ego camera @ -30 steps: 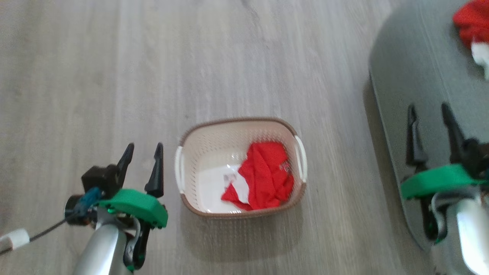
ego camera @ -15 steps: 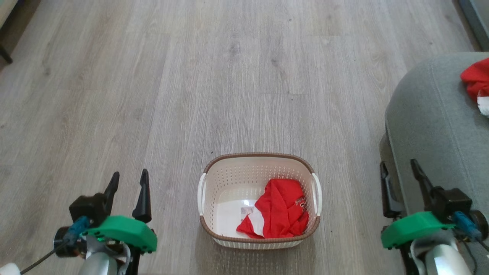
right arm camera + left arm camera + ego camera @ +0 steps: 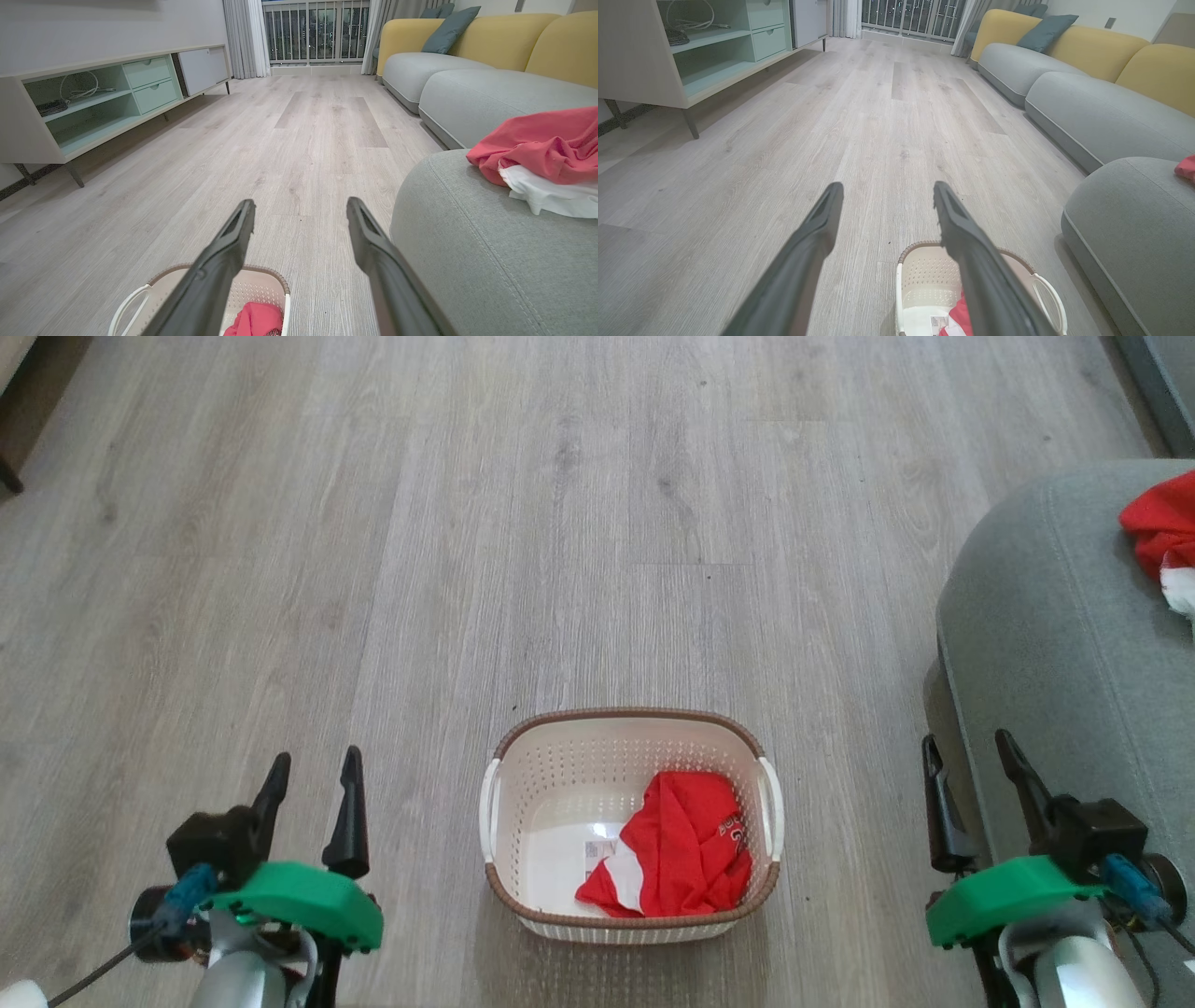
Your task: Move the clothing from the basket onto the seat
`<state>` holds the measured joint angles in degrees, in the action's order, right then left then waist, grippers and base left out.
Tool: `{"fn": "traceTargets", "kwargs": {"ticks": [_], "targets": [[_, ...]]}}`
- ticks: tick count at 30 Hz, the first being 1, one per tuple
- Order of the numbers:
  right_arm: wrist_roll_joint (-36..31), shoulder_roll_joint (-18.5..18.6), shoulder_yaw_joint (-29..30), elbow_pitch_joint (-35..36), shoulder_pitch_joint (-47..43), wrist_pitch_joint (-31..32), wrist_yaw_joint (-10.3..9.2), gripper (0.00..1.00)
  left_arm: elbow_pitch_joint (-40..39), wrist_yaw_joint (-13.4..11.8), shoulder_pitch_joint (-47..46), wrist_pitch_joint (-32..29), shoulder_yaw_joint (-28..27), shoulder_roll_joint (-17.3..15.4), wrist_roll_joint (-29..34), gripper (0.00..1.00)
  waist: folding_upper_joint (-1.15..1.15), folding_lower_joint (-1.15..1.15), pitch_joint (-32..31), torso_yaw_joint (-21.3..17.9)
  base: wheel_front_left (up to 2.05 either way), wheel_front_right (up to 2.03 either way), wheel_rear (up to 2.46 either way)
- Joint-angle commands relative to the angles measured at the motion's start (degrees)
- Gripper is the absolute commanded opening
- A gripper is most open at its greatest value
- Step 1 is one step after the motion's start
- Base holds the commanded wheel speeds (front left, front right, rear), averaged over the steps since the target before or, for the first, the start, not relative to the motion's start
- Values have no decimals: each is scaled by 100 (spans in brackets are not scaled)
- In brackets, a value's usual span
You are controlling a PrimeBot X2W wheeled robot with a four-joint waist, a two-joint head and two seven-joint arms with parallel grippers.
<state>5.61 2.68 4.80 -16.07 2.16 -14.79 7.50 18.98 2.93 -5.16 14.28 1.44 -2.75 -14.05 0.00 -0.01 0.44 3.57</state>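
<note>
we held left gripper (image 3: 316,758) and right gripper (image 3: 964,739) wide, empty, flanking the basket (image 3: 630,714), ready for its red garment (image 3: 681,854).

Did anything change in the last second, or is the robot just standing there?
Mostly the head camera swung, shifting the whole picture. Nothing was grabbed or released: the left hand and right hand stay open, a red garment stays in the basket, more clothing on the seat.

basket (image 3: 630,714): cream, perforated, brown rim | clothing (image 3: 686,849): red, white | seat (image 3: 1055,644): grey | floor (image 3: 467,569): pale wood-grain
</note>
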Motion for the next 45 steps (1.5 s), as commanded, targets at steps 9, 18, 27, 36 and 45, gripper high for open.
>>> {"fn": "traceTargets", "kwargs": {"ticks": [9, 18, 27, 36, 45], "targets": [[-8, 21, -104, 156, 205, -21, -1, 100, -181, 8, -236, 72, -181, -14, -17, 100, 0, 1, 39, -12, 0, 0, 0], [-9, 21, -30, 258, 328, -21, -1, 100, -290, -25, -316, 72, -101, -13, -55, 100, 0, 1, 302, -84, 0, 0, 0], [-64, 20, 149, 651, 948, -21, -1, 100, -502, -31, -911, 72, 62, -13, -35, 100, 0, 1, 1541, -228, 0, 0, 0], [-7, 20, 170, 1114, 2271, -21, -1, 100, -543, 67, -2147, 72, 430, -13, 282, 100, 0, 1, 3608, -490, 0, 0, 0], [107, 20, 332, 1391, 3286, -21, -1, 100, 241, 227, -3744, -1, 1191, -13, 783, 100, 0, 1, 5137, -519, 0, 0, 0]]}}
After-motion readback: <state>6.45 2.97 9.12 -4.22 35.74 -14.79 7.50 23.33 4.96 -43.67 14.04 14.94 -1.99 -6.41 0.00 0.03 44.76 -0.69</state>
